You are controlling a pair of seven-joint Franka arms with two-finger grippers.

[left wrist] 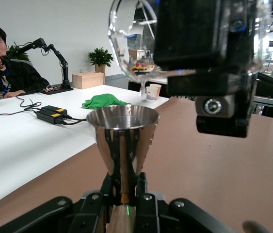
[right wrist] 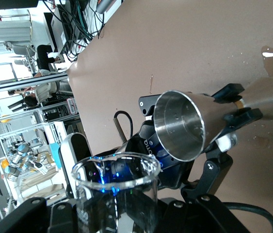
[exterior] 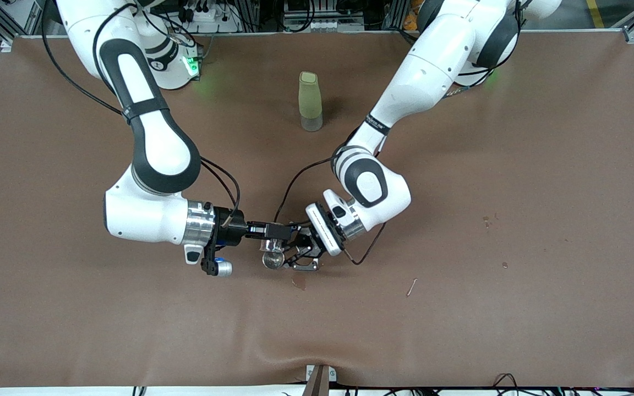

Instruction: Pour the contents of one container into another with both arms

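Two white robot arms reach over a brown-covered table (exterior: 515, 165) and meet above a small wet stain (exterior: 298, 282) on the cloth. The left tool (exterior: 295, 254) is closed around the narrow waist of a steel double-cone jigger (exterior: 273, 259), holding it upright with its open cup facing up; in the left wrist view the jigger (left wrist: 122, 141) rises from between the black fingers (left wrist: 143, 196). The right tool (exterior: 266, 230) is closed on a clear glass beaker (exterior: 272, 246), gripped just below its rim and tipped on its side so its mouth sits directly above the jigger's cup. In the right wrist view the beaker (right wrist: 114, 187) fills the foreground, with the jigger (right wrist: 187, 125) just past its rim, its shiny inside visible. In the left wrist view the beaker (left wrist: 131, 43) hangs over the jigger, held by the other arm's black tool. Both containers are in the air above the stain. Farther from the front camera than the stain, between the two arm bases, a tall pale green bottle (exterior: 310, 100) stands upright on the table. A thin stick (exterior: 411, 286) and a few small droplets (exterior: 486, 221) lie toward the left arm's end of the table from the stain.
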